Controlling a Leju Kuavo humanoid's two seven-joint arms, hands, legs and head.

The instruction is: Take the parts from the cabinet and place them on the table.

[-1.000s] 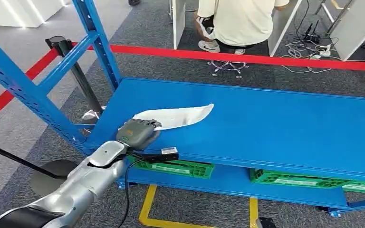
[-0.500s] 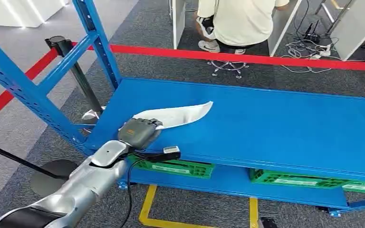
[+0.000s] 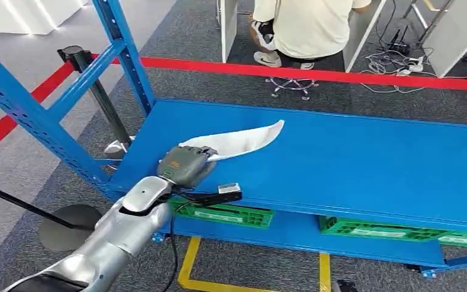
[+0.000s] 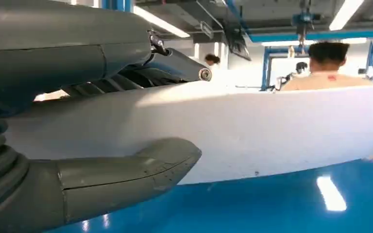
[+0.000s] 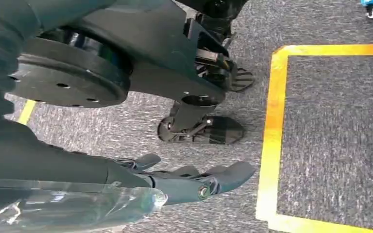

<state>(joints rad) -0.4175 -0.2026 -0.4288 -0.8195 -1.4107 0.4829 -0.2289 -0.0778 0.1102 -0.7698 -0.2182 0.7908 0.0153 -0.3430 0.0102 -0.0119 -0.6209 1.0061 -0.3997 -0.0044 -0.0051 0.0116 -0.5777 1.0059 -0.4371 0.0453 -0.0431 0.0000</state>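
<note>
A long, curved white part [image 3: 243,140] lies slanted over the left end of the blue cabinet shelf [image 3: 352,164]. My left hand [image 3: 186,164] grips the part's near end. In the left wrist view the thumb [image 4: 126,170] sits under the white part [image 4: 272,131] and the darker fingers [image 4: 175,68] lie over it, with its far end raised off the blue surface. My right hand [image 5: 194,182] hangs over the grey carpet with its fingers stretched out and nothing between them. A clear plastic film [image 5: 68,206] lies along the wrist.
Blue rack uprights [image 3: 30,115] stand at the left. Green crates [image 3: 231,214] sit on the lower shelf. A red barrier tape [image 3: 340,76] and its post [image 3: 97,91] run behind the rack, and a person [image 3: 310,27] sits beyond it. Yellow floor marking [image 3: 188,267] lies below.
My left hand has moved a little forward and to the right with the white part. The part's far tip now stands higher and farther right.
</note>
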